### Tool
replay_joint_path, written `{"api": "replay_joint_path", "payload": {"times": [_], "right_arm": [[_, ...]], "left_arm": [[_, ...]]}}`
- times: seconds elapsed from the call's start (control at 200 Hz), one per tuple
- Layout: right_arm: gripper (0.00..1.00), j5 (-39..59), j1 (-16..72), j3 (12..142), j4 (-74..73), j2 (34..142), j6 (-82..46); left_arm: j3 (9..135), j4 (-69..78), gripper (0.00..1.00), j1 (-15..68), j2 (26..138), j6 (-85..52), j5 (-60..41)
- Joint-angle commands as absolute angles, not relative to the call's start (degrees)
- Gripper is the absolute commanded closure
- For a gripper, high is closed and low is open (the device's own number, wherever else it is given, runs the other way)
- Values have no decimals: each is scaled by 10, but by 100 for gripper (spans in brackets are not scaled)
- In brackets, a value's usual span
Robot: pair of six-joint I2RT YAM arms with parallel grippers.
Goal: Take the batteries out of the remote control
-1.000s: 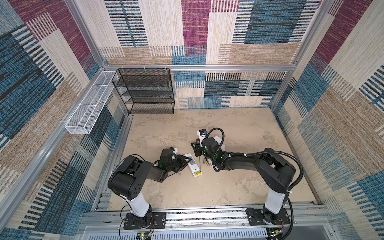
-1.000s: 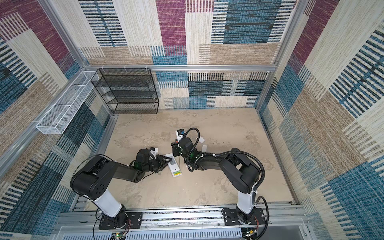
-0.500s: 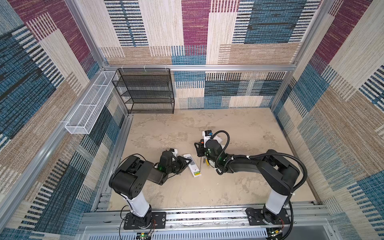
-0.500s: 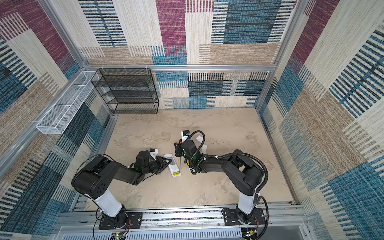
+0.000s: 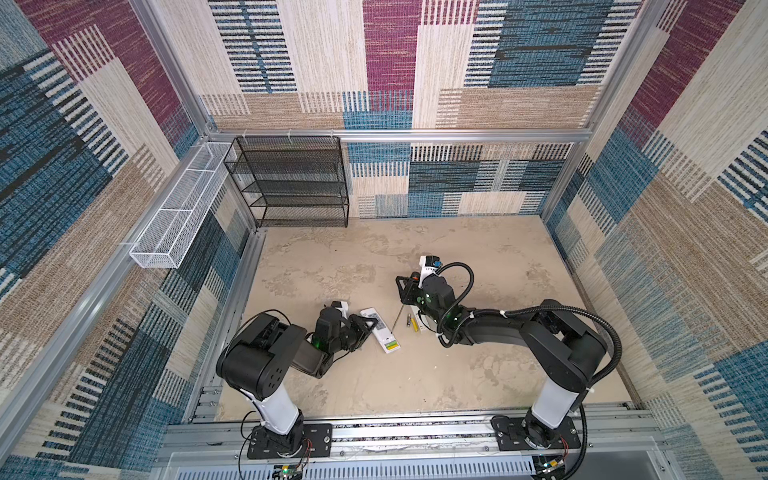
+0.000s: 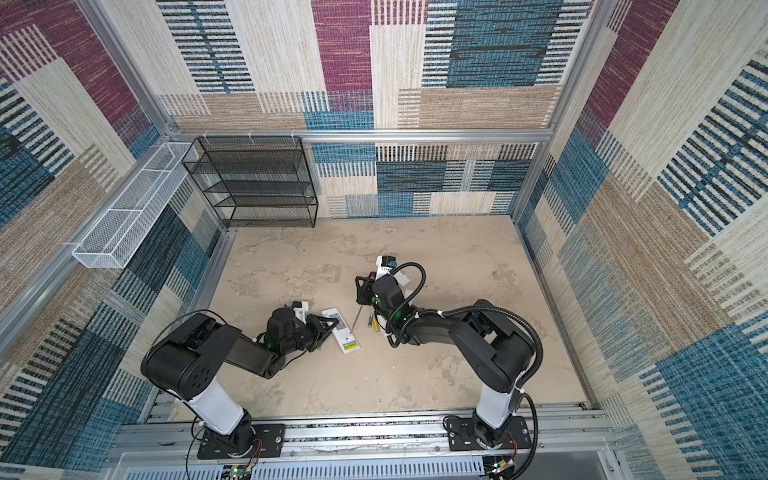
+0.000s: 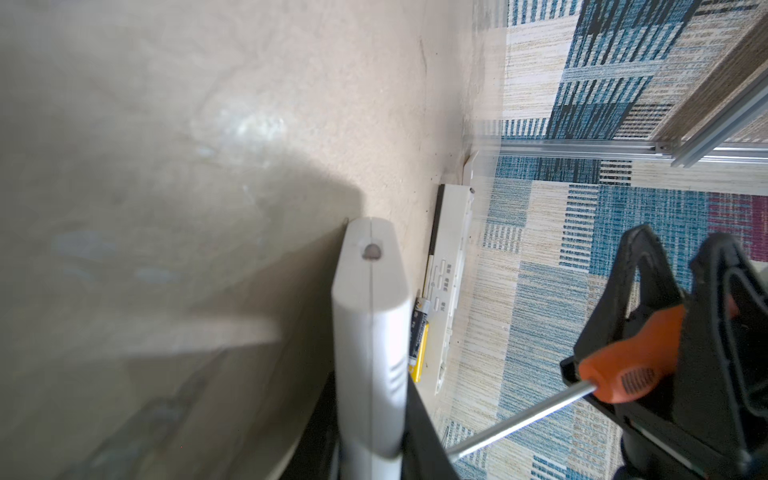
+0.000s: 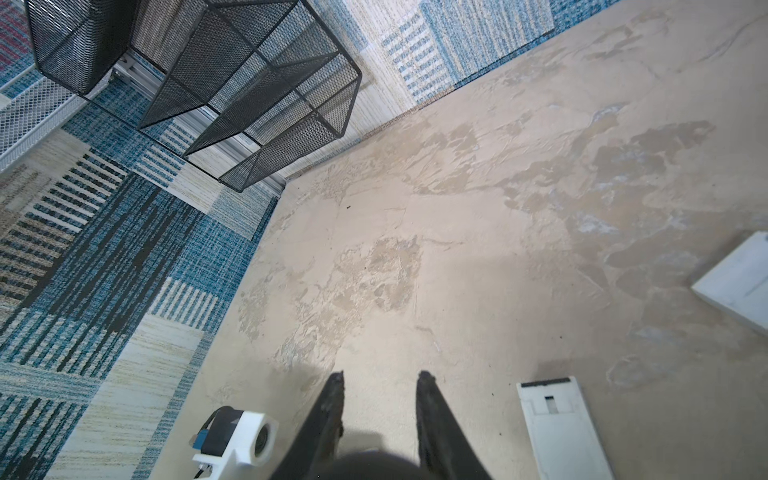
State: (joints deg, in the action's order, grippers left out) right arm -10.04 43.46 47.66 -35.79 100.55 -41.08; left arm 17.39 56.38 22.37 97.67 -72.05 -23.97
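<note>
The white remote control (image 5: 380,330) (image 6: 338,328) is lying flat, and my left gripper (image 5: 366,328) (image 7: 374,449) is shut on it; its end shows up close in the left wrist view (image 7: 370,291). A green-and-yellow patch marks its near end (image 5: 391,345). Two batteries, one dark (image 5: 408,322) and one yellow (image 5: 415,323) (image 7: 419,353), lie loose on the floor just right of it. My right gripper (image 5: 405,289) (image 8: 381,376) is raised behind them, shut on the orange-handled screwdriver (image 7: 623,370), whose shaft (image 5: 399,316) slants down toward the remote.
A white battery cover (image 8: 557,424) (image 7: 451,282) lies by the batteries, and another white flat piece (image 8: 735,282) lies farther off. A black mesh shelf (image 5: 291,183) stands at the back left, with a white wire basket (image 5: 178,216) on the left wall.
My right gripper has drawn back to the right with the screwdriver, away from the remote. The left jaws have closed tighter on the remote.
</note>
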Motion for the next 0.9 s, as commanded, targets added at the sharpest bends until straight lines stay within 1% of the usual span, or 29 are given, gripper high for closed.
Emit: {"api": "replay_joint_path", "payload": {"times": [0.0, 0.195, 0.295, 0.451, 0.541, 0.616, 0.741, 0.891], "right_arm": [[100, -108, 434, 473, -396, 993, -384], [100, -107, 434, 476, -404, 973, -311], [100, -112, 433, 490, -384, 965, -294], [100, -91, 422, 515, -344, 948, -289], [100, -82, 420, 531, -315, 936, -277], [100, -80, 418, 546, -282, 926, -270], [100, -71, 411, 571, -228, 914, -274], [100, -38, 398, 599, -180, 905, -295]], "left_arm": [[174, 595, 100, 209, 980, -714, -230], [223, 562, 100, 178, 999, -679, -255], [253, 520, 100, 169, 1003, -657, -248], [290, 392, 61, 156, 975, -603, -228], [309, 288, 48, 152, 942, -558, -211], [320, 223, 41, 149, 909, -523, -193], [342, 131, 40, 141, 847, -450, -162], [378, 49, 46, 142, 768, -345, -141]]}}
